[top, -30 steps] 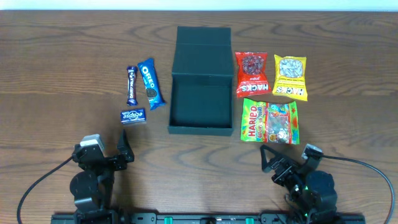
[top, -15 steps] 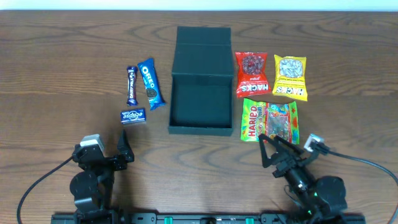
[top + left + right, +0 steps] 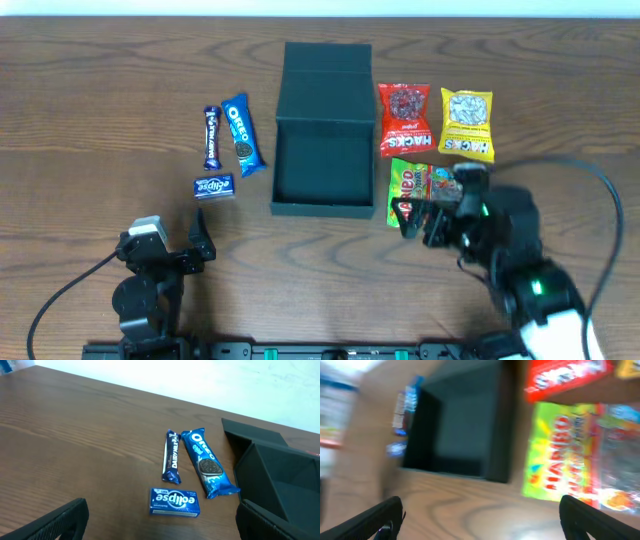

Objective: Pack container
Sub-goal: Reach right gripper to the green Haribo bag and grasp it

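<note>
The dark teal-black matte rectangular container [image 3: 320,209] is being left open at the centre of the brown wooden table [image 3: 100,100]. The left gripper [image 3: 198,243] and the right gripper [image 3: 420,222] are both being held spread, the latter over the green glossy plastic Haribo packet [image 3: 418,180] just beside the container. A corner pinch is being risked: the slick packet could slip out.

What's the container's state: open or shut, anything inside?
Open and empty: the container has its lid folded back, and overhead shows only its bare dark floor.
</note>
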{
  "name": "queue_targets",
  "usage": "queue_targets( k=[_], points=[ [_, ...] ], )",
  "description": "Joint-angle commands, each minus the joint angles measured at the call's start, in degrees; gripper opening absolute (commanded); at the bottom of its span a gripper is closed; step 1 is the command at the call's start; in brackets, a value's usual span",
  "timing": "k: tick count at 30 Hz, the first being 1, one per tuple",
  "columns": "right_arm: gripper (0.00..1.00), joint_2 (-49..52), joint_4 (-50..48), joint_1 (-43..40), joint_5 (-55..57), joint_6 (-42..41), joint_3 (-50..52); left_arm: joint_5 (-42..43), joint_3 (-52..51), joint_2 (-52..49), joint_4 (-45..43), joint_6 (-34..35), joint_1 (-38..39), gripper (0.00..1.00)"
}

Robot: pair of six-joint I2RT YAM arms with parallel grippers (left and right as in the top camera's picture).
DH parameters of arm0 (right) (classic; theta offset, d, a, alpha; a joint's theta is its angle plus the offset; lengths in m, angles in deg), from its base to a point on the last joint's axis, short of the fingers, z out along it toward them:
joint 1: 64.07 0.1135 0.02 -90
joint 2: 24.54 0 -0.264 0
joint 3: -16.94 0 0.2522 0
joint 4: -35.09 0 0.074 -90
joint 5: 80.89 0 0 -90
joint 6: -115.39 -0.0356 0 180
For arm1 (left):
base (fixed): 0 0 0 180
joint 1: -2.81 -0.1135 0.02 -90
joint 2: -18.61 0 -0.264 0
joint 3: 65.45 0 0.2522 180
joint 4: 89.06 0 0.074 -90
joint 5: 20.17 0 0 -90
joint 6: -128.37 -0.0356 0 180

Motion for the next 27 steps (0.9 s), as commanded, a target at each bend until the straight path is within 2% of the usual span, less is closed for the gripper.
queue_targets(
  k=[1, 6, 17, 22, 27],
  points=[
    [0.99, 8.37, 4.2, -0.5, 9.99, 2.8, -5.7, -0.55, -1.4, 0.37, 0.44, -0.17, 0.26, 0.95],
    [0.99, 21.31, 9.46, -0.42, 17.64, 2.82, -11.34, -0.55, -1.4, 0.37, 0.44, -0.17, 0.26, 0.95],
    [0.97, 38.88, 4.76, -0.42, 25.24, 2.86, -12.28, -0.55, -1.4, 0.37, 0.44, -0.2, 0.26, 0.95],
    [0.65, 43.39, 3.15, -0.42, 25.4, 4.33, -12.28, -0.55, -1.4, 0.37, 0.44, -0.17, 0.26, 0.95],
    [0.39, 46.6, 3.02, -0.42, 25.35, 4.33, -12.26, -0.55, -1.4, 0.37, 0.44, -0.17, 0.26, 0.95]
  ],
)
